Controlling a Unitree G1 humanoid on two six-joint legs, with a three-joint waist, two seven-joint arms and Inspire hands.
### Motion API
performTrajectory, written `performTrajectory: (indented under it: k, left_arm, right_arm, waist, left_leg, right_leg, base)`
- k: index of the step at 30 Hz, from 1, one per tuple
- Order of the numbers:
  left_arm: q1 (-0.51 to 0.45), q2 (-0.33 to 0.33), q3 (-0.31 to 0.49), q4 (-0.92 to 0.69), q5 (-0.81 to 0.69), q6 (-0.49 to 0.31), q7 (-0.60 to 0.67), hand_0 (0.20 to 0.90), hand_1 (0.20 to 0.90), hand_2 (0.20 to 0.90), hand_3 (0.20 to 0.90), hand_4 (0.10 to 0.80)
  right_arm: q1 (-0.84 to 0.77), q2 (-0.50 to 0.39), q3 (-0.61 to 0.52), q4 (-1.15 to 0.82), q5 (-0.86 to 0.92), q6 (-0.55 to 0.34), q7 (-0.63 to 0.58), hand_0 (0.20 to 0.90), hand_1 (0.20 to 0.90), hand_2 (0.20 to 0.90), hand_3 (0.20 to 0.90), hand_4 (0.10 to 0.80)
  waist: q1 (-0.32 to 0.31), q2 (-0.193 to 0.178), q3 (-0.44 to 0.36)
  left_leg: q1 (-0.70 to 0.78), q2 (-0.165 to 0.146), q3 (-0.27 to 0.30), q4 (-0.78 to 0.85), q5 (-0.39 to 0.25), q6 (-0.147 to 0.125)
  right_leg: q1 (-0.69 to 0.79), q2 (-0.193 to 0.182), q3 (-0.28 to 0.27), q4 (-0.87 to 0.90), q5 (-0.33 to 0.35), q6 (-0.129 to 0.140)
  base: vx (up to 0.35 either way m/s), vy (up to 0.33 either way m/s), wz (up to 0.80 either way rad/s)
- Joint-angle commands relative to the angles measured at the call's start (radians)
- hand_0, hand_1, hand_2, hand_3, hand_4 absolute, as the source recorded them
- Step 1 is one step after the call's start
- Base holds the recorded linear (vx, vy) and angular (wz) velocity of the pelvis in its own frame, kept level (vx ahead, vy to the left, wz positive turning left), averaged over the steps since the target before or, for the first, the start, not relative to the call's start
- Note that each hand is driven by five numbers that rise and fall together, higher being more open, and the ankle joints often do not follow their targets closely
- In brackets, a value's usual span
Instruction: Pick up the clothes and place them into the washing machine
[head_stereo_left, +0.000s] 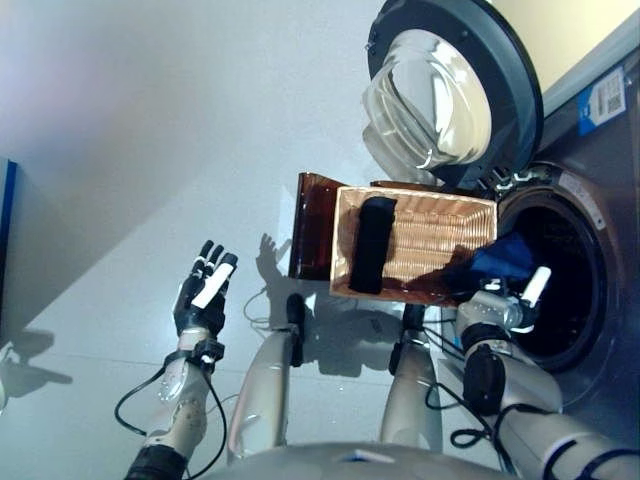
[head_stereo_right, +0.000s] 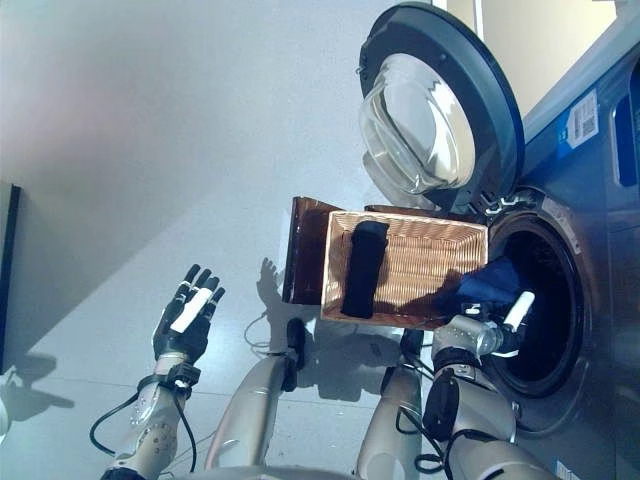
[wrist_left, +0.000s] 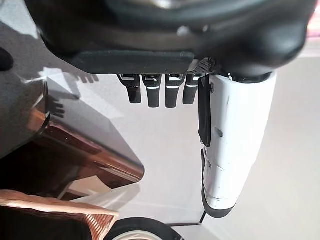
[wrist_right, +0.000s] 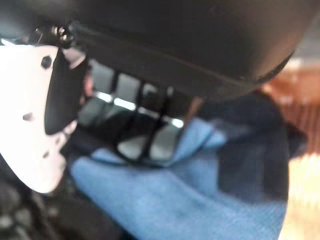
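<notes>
A blue garment (head_stereo_left: 505, 258) lies bunched between the wicker basket's (head_stereo_left: 440, 235) right end and the mouth of the washing machine drum (head_stereo_left: 565, 300). My right hand (head_stereo_left: 505, 305) is at the drum's mouth, just below the garment. In the right wrist view its fingers (wrist_right: 145, 140) curl into the blue garment (wrist_right: 190, 200), with the white thumb beside them. A long dark garment (head_stereo_left: 372, 245) lies inside the basket at its left end. Far to the left, my left hand (head_stereo_left: 203, 290) is held up with straight fingers (wrist_left: 152, 92) and holds nothing.
The machine's round door (head_stereo_left: 450, 90) stands wide open above the basket. A glossy brown stand (head_stereo_left: 312, 225) adjoins the basket's left side. Pale floor (head_stereo_left: 150, 150) stretches away to the left, with a dark panel edge (head_stereo_left: 5, 240) at the far left.
</notes>
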Motion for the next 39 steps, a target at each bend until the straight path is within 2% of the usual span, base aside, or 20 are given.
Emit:
performTrajectory:
  k: [1, 5, 13, 21, 27, 33, 34, 35, 36, 39]
  left_arm:
    - [0.029, 0.02, 0.02, -0.103, -0.01, -0.064, -0.017, 0.9, 0.9, 0.9, 0.9, 0.8]
    - [0.032, 0.042, 0.008, -0.123, -0.003, -0.07, -0.013, 0.9, 0.9, 0.9, 0.9, 0.8]
    - [0.046, 0.062, 0.007, -0.136, 0.007, -0.073, -0.012, 0.9, 0.9, 0.9, 0.9, 0.8]
    - [0.072, 0.103, -0.016, -0.156, 0.009, -0.067, -0.03, 0.9, 0.9, 0.9, 0.9, 0.8]
    - [0.082, 0.104, -0.012, -0.166, 0.0, -0.077, -0.026, 0.9, 0.9, 0.9, 0.9, 0.8]
    - [0.074, 0.104, -0.012, -0.163, 0.001, -0.087, -0.02, 0.9, 0.9, 0.9, 0.9, 0.8]
    - [0.069, 0.105, -0.011, -0.161, 0.004, -0.09, -0.018, 0.9, 0.9, 0.9, 0.9, 0.8]
    - [0.066, 0.105, -0.008, -0.157, 0.008, -0.094, -0.017, 0.9, 0.9, 0.9, 0.9, 0.8]
    - [0.066, 0.105, -0.008, -0.157, 0.008, -0.094, -0.017, 0.9, 0.9, 0.9, 0.9, 0.8]
    - [0.06, 0.102, 0.007, -0.148, 0.008, -0.097, -0.014, 0.9, 0.9, 0.9, 0.9, 0.8]
  right_arm:
    - [-0.016, -0.1, -0.028, -0.074, 0.03, -0.143, 0.014, 0.2, 0.2, 0.2, 0.2, 0.3]
    - [-0.071, -0.178, -0.042, -0.068, 0.012, -0.169, -0.039, 0.2, 0.2, 0.2, 0.2, 0.3]
    - [-0.125, -0.356, -0.047, -0.004, -0.08, -0.151, -0.159, 0.2, 0.2, 0.2, 0.2, 0.3]
    - [-0.16, -0.58, -0.046, 0.083, -0.146, -0.107, -0.26, 0.2, 0.2, 0.2, 0.2, 0.3]
    - [-0.142, -0.644, -0.052, 0.076, -0.201, -0.115, -0.321, 0.2, 0.2, 0.2, 0.2, 0.3]
    - [-0.133, -0.627, -0.027, 0.072, -0.239, -0.099, -0.313, 0.2, 0.2, 0.2, 0.2, 0.3]
    - [-0.132, -0.623, -0.016, 0.079, -0.24, -0.084, -0.297, 0.274, 0.274, 0.274, 0.274, 0.353]
    - [-0.131, -0.618, -0.008, 0.086, -0.241, -0.075, -0.287, 0.815, 0.815, 0.815, 0.815, 0.739]
    - [-0.132, -0.619, -0.007, 0.088, -0.24, -0.076, -0.285, 0.9, 0.9, 0.9, 0.9, 0.8]
    - [-0.132, -0.602, 0.007, 0.113, -0.23, -0.057, -0.256, 0.9, 0.9, 0.9, 0.9, 0.8]
  waist:
    - [-0.01, 0.022, -0.029]
    - [-0.012, 0.035, -0.026]
    - [-0.01, 0.05, -0.026]
    - [0.0, 0.071, -0.047]
    - [-0.007, 0.086, -0.056]
    - [-0.008, 0.089, -0.061]
    - [-0.007, 0.088, -0.059]
    - [-0.009, 0.087, -0.059]
    - [-0.009, 0.087, -0.059]
    - [-0.009, 0.084, -0.056]
  left_leg:
    - [-0.053, 0.018, -0.053, 0.018, 0.018, -0.059]
    - [-0.093, 0.017, -0.052, 0.099, -0.011, -0.058]
    - [-0.177, 0.026, -0.053, 0.269, -0.082, -0.054]
    - [-0.217, 0.02, -0.046, 0.294, -0.092, -0.05]
    - [-0.237, 0.015, -0.041, 0.303, -0.096, -0.048]
    - [-0.256, 0.015, -0.031, 0.309, -0.097, -0.043]
    - [-0.257, 0.015, -0.031, 0.312, -0.097, -0.042]
    - [-0.258, 0.016, -0.029, 0.313, -0.097, -0.042]
    - [-0.259, 0.016, -0.029, 0.313, -0.097, -0.042]
    - [-0.26, 0.017, -0.025, 0.319, -0.102, -0.041]
  right_leg:
    - [0.003, -0.004, 0.004, 0.119, -0.042, -0.032]
    - [-0.046, -0.001, 0.025, 0.206, -0.077, -0.04]
    - [-0.145, -0.002, 0.059, 0.39, -0.156, -0.063]
    - [-0.204, -0.007, 0.083, 0.436, -0.174, -0.064]
    - [-0.234, -0.009, 0.097, 0.454, -0.179, -0.067]
    - [-0.254, -0.01, 0.1, 0.457, -0.175, -0.069]
    - [-0.258, -0.009, 0.101, 0.458, -0.174, -0.069]
    - [-0.26, -0.009, 0.102, 0.46, -0.173, -0.07]
    - [-0.261, -0.009, 0.102, 0.46, -0.173, -0.07]
    - [-0.262, -0.01, 0.101, 0.465, -0.175, -0.072]
  base:
    - [0.0, 0.0, 0.0]
    - [-0.023, 0.012, -0.02]
    - [-0.024, 0.004, 0.02]
    - [-0.001, 0.002, 0.0]
    - [-0.002, 0.005, 0.01]
    - [-0.009, 0.012, 0.01]
    - [-0.012, 0.011, -0.08]
    - [-0.009, 0.005, -0.07]
    - [-0.013, 0.011, -0.05]
    - [0.028, -0.003, -0.01]
